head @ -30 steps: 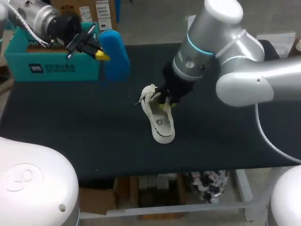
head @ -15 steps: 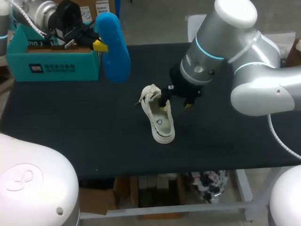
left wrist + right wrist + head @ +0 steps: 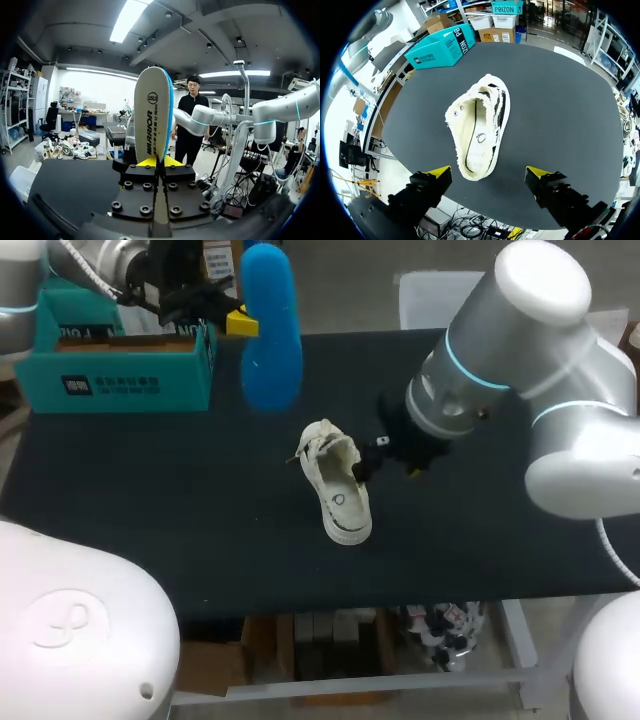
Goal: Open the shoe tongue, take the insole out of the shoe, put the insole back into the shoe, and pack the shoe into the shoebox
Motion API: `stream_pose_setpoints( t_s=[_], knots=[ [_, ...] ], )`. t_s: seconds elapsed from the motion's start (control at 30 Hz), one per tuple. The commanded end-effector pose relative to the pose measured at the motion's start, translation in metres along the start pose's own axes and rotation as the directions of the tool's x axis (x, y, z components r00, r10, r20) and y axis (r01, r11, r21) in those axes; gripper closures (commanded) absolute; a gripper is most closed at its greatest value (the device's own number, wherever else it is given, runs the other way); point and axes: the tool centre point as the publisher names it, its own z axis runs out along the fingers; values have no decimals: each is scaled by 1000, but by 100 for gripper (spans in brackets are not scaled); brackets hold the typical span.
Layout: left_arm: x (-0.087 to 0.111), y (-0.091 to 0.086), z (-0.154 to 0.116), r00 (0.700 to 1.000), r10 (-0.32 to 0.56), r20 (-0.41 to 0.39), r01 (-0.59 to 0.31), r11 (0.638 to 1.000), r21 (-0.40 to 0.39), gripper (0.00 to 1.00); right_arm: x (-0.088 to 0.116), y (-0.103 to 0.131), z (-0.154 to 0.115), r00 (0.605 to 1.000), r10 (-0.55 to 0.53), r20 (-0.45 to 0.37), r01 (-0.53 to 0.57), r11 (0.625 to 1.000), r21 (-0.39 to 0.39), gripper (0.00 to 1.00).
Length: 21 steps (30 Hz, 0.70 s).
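My left gripper [image 3: 155, 161] has swung the insole [image 3: 270, 330] higher, and the right gripper [image 3: 488, 173] has backed off toward 3 o'clock, wide open and empty. The left gripper is clamped on the insole, at 11 o'clock from the shoe [image 3: 338, 485], which sits mid-table. The insole's out, so next I'd guess it gets lined up and slid back in.

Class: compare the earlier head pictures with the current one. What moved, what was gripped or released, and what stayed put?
The left end effector, still shut on the blue insole, carried it up and slightly rightward. The right end effector drew back rightward from the shoe, and is now open and clear of it. The shoe and the shoebox stayed put.
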Motion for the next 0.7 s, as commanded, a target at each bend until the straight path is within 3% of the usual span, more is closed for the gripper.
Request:
stream_pose_setpoints(
  t_s=[0.03,0.27,0.7],
  knots=[
    [12,-8,18,999,-2,47,2,1000,1,100,-7,-11,-8,1000,-7,-10,7,999,-43,0],
    [23,-10,26,998,-13,67,10,999,45,100,-13,-20,-14,1000,-20,-13,19,998,-52,0],
    [27,-10,33,997,-16,76,13,999,41,100,-15,-25,-19,999,-41,-16,41,998,-56,0]
  ],
)
